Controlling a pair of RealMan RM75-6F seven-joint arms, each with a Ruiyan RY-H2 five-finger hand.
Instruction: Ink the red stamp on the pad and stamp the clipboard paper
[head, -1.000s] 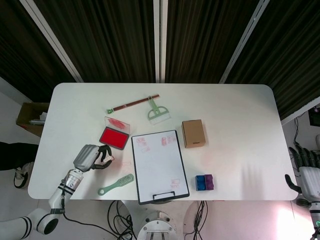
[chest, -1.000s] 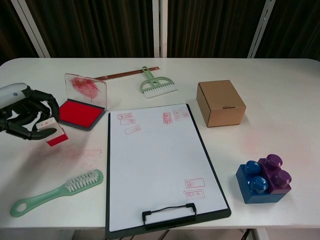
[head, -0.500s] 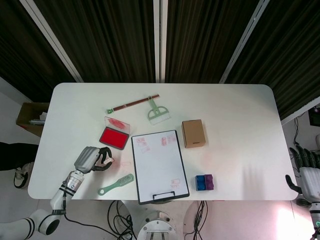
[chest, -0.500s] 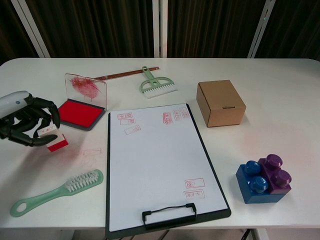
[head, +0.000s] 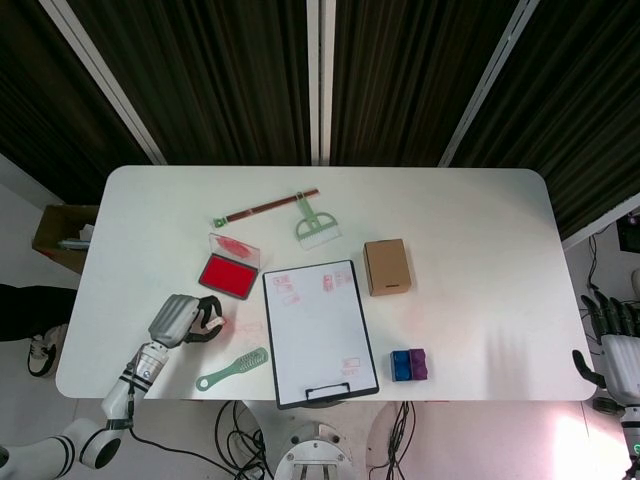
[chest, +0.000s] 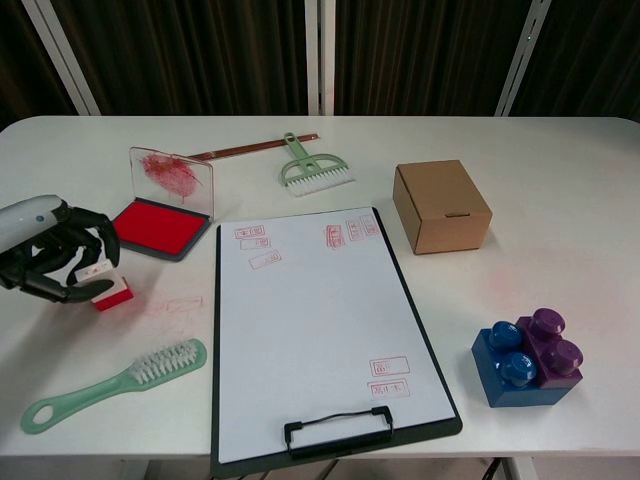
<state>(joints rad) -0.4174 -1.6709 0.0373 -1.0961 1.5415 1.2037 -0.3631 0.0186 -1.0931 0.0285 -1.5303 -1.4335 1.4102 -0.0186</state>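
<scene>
The red stamp (chest: 108, 287) stands on the table left of the clipboard, its base touching the surface. My left hand (chest: 52, 261) (head: 183, 320) wraps its dark fingers around the stamp's top. The ink pad (chest: 160, 226) (head: 228, 275) lies open just behind, its clear lid upright. The clipboard (chest: 322, 330) (head: 318, 332) holds white paper with several red prints near its top and bottom. Faint red marks show on the table beside the stamp. My right hand (head: 615, 335) hangs off the table's right edge, fingers apart, holding nothing.
A green hairbrush (chest: 115, 383) lies in front of the stamp. A green dustpan brush (chest: 310, 168) and a brown stick (chest: 250, 150) lie at the back. A cardboard box (chest: 440, 206) and a blue-purple block (chest: 526, 358) sit right of the clipboard.
My left hand has lowered the stamp slightly toward me, down onto the table. The right hand has stayed still.
</scene>
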